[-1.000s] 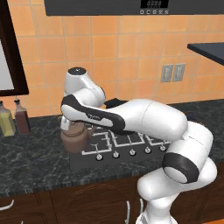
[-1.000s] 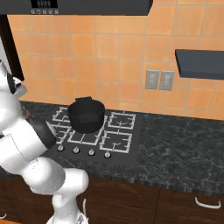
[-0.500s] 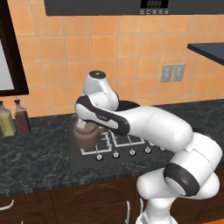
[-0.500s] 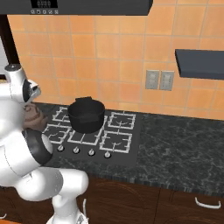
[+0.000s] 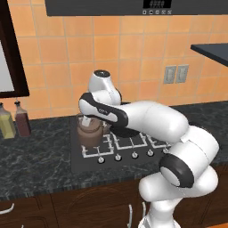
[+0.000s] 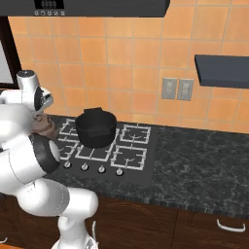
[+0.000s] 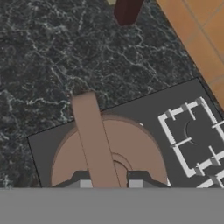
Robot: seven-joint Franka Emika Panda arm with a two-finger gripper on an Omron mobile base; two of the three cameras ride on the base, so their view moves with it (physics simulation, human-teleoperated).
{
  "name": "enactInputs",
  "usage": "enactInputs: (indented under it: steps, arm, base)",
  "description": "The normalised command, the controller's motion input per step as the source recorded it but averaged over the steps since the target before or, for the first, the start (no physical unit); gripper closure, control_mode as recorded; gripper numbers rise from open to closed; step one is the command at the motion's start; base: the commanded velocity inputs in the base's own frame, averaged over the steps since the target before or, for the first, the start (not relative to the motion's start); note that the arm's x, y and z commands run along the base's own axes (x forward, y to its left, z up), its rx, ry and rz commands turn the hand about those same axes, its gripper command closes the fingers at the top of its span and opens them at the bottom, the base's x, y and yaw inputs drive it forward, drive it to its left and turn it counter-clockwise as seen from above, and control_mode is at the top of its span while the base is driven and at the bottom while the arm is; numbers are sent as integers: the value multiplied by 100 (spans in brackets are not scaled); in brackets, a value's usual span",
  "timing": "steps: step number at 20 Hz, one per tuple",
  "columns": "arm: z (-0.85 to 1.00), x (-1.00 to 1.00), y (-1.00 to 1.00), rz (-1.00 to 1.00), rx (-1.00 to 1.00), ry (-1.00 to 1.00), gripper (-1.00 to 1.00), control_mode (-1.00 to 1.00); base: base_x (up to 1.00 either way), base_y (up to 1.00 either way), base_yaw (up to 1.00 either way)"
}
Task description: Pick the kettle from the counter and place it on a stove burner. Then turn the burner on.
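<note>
Brown and round, the kettle (image 5: 90, 134) hangs right under my end effector (image 7: 110, 183), which is clenched tight on its thin handle (image 7: 94, 140). In the hand view the handle runs as a long strip from my fingertips up and away, across the lid. The kettle is at the left side of the stove (image 5: 129, 147), at the front left burner. I cannot tell if its bottom is touching the grate or is just above it.

So the kettle lies straight below my grip, and the burner is straight below the kettle. I think the next move is a short way down, and then I let go. I should keep the kettle level so it sits flat on the grate.

A big black pot (image 6: 96, 128) sits on the stove just beside the kettle, on its right. I think I must not swing that way, or I may bump it. Two bottles (image 5: 14, 120) stand on the bench (image 5: 35, 164) well off to the left, by the wall. They are not in my way.

The stove knobs (image 6: 92, 168) are in a row along the front edge. I will need one of them later, to turn the burner on.
</note>
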Motion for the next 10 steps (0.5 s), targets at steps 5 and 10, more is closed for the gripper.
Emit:
enactInputs:
  steps: [5, 10]
  arm:
    - [-16, 29, -12, 0, -8, 7, 100, -100]
    - [-22, 33, -2, 0, -11, 5, 100, -100]
  base:
    - [0, 0, 0]
    - [0, 0, 0]
